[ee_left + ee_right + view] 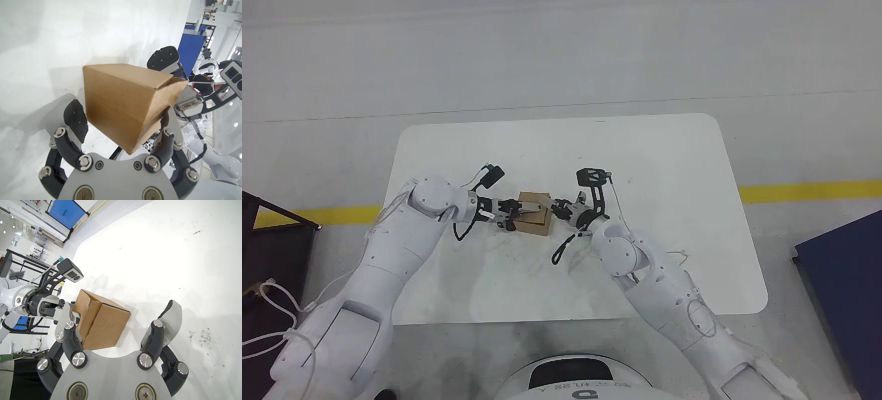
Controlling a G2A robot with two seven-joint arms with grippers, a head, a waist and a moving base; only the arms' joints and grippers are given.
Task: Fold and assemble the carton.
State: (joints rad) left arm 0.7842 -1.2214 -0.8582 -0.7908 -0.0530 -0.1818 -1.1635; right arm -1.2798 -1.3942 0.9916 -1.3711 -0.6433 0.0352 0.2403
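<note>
Sitting near the middle of the white surface (pixel 662 160), the small brown carton (pixel 533 212) lies between the two arms, which come at it from opposite sides. The left end effector (pixel 509 212) is right up against one end of it, the cardboard filling the space in front of its palm. From where I look, I cannot tell whether it is actually clamping the carton or merely bracketing it. The right end effector (pixel 561 210) meets the other end with its fingers (pixel 171 311) spread wide, gripping nothing. One of them stands off to the side of the carton, apart from it. A flap (pixel 174 83) at the end by the right arm sits slightly ajar.
</note>
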